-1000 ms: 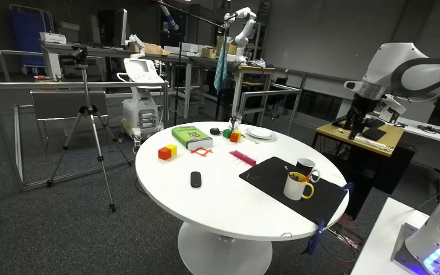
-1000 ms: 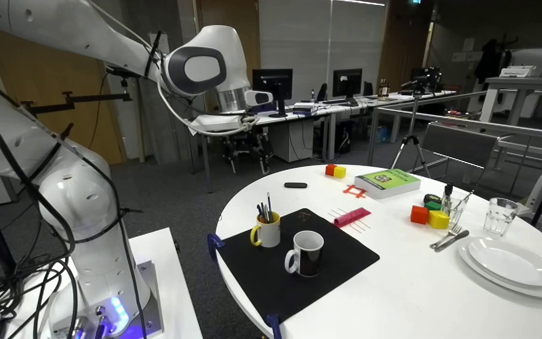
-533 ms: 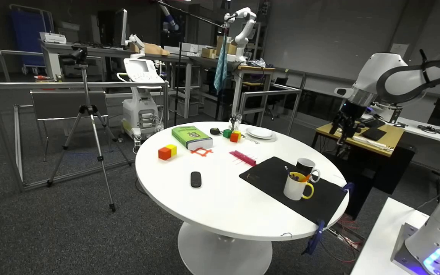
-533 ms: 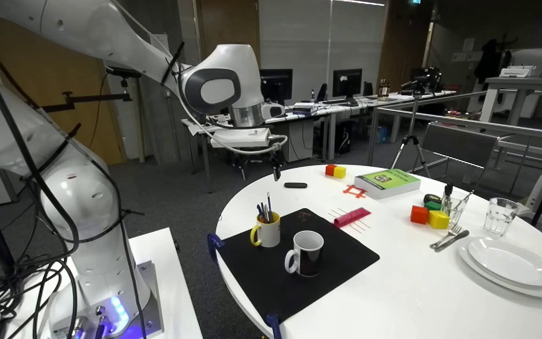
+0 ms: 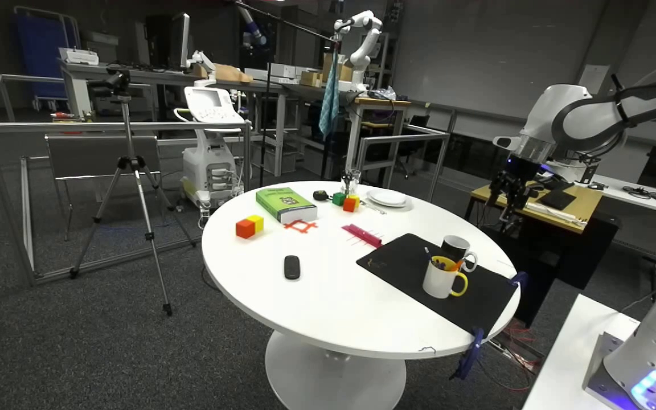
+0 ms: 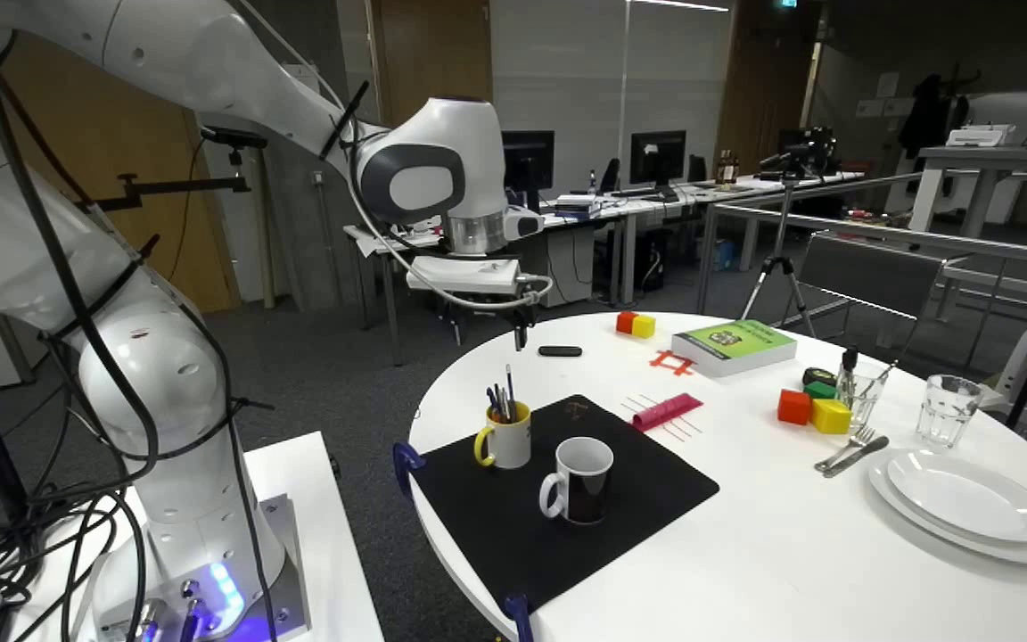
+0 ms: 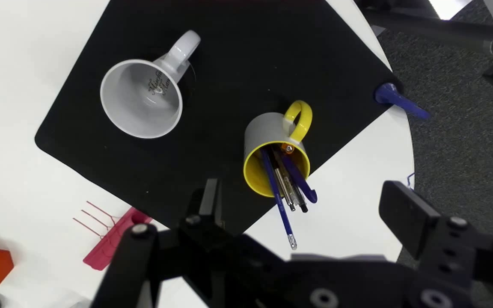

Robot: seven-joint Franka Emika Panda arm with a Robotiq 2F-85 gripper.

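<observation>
The arm [image 6: 429, 169] reaches in from the upper left of the frame in an exterior view, and over the last second it has come down and swung further right there, with the smaller part of that shift coming last. The round white table [image 6: 745, 571] across the lower right has not moved — nor, as far as I can see, has anything on it. The black mat [image 6: 496, 517] lies on the table's left side in that frame. Along the bottom of the wrist view the jaws stand wide apart, gripping nothing. The black-and-white mug [image 7: 139, 100] stands on the mat at upper left of the wrist view. Just right of that frame's centre is the yellow-handled mug [image 7: 263, 128], upright on the mat, above the gap between the jaws as framed but untouched by them. At lower left a pink piece [image 7: 116, 239] sits just beside the mat. Pens and pencils [image 7: 285, 184] lean out of the yellow-handled mug toward the bottom of the frame. I judge the change to be an approach over the mat — nearer the mugs, with no grasp made.
</observation>
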